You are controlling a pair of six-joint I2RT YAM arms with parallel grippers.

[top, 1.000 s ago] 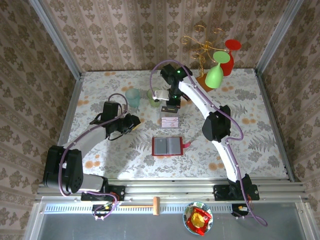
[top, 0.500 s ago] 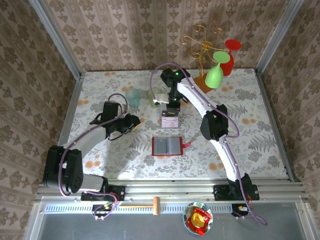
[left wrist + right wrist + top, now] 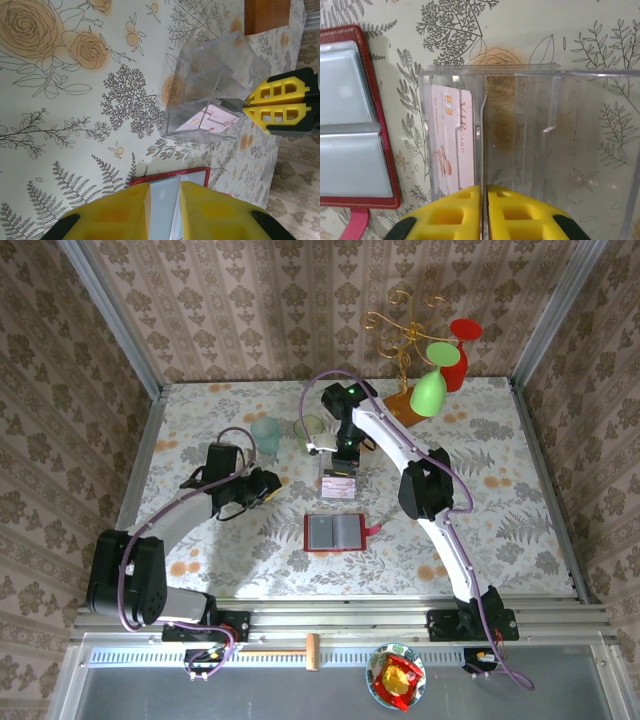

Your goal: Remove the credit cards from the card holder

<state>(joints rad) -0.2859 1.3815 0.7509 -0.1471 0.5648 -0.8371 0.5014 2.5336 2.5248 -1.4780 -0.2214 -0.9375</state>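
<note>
Hovering at clear box (image 3: 535, 145): right gripper (image 3: 484, 190), fingers pressed nearly together, thin dark card edge-on between them, tips in line with divider wall. Pink card (image 3: 452, 140) stands in end slot, just beside open card holder (image 3: 350, 125); its sleeves look empty. Risk: fingertip snags divider wall on lift, box tips, card spills. Left gripper (image 3: 164, 192) spread, well apart.

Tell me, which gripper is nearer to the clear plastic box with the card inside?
Right. The right gripper has its fingertips at the clear plastic box, over one of its dividers. The left gripper is apart from it, to the box's left.
</note>
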